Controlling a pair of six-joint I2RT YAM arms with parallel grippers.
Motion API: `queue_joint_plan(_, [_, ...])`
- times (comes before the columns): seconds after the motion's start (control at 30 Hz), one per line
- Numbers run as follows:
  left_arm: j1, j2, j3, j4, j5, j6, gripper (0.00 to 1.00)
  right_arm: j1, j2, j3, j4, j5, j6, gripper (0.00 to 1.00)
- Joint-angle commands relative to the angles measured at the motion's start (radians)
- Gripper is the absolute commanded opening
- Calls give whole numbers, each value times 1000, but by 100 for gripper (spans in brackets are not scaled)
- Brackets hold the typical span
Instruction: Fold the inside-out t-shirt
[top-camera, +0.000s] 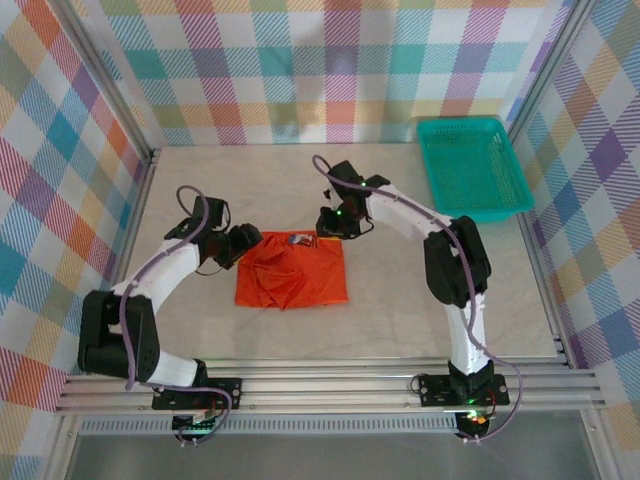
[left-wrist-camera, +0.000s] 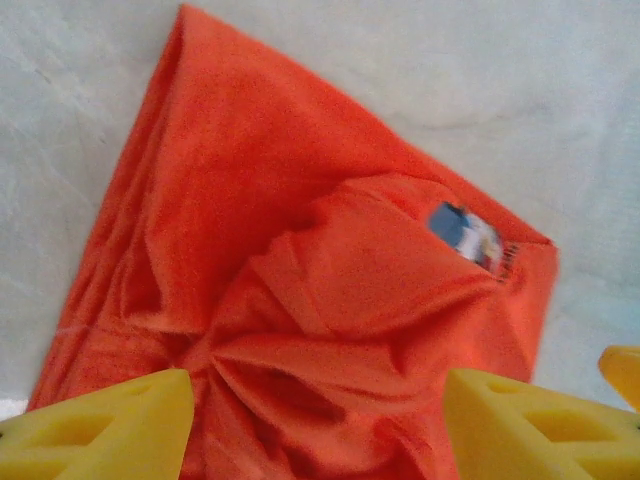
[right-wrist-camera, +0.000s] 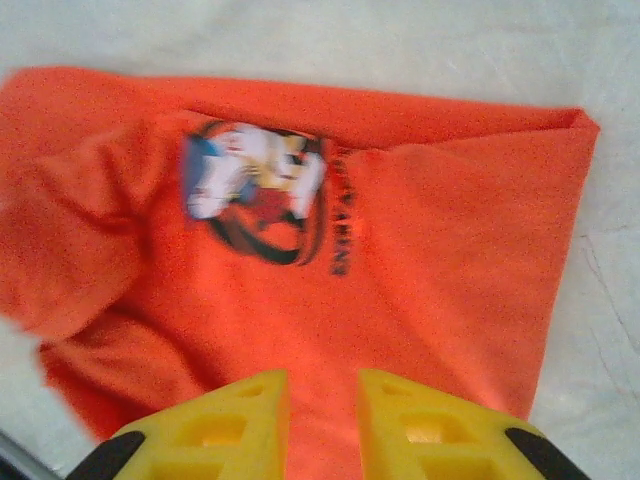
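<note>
The inside-out t-shirt lies as a folded, bright orange-red rectangle on the pale table, its cartoon print at the far edge. My left gripper hovers at the shirt's far left corner. In the left wrist view this gripper is open wide over bunched, creased cloth, gripping nothing. My right gripper hangs over the far right corner. In the right wrist view its fingers stand a narrow gap apart above flat cloth, just short of the print.
A teal plastic basket sits at the far right of the table. Plaid walls and metal rails close in the left, right and back sides. A metal rail runs along the near edge.
</note>
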Motion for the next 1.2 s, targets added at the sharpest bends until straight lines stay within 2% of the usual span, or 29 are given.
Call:
queue_joint_plan(0.0, [-3, 102, -6, 65, -47, -18, 67, -17, 55, -52, 67, -55, -8, 20])
queue_joint_plan(0.13, [-12, 281, 86, 84, -41, -2, 66, -33, 46, -183, 122, -43, -2, 20])
queue_joint_plan(0.3, [-76, 472, 283, 46, -23, 26, 66, -16, -41, -386, 184, -43, 60, 17])
queue_joint_plan(0.47, [-128, 657, 557, -33, 63, 87, 67, 126, -252, -593, 205, 52, 213, 15])
queue_joint_plan(0.57, [-137, 707, 725, -134, 134, 152, 69, 208, -370, -618, 236, 69, 283, 18])
queue_joint_plan(0.7, [-134, 600, 830, -240, 96, 224, 73, 175, -464, -578, 186, 132, 231, 23])
queue_joint_plan(0.8, [-135, 463, 806, -274, 38, 237, 74, 109, -441, -550, 199, 116, 134, 22])
queue_joint_plan(0.9, [-149, 290, 659, -232, 2, 207, 74, 57, -385, -524, 216, 64, 90, 17])
queue_joint_plan(1.03, [-173, 65, 353, -52, 12, 114, 74, 39, -340, -509, 238, 13, 84, 16])
queue_joint_plan(1.17, [-169, 27, 254, -68, -103, 133, 75, 48, -342, -539, 262, -49, 132, 22])
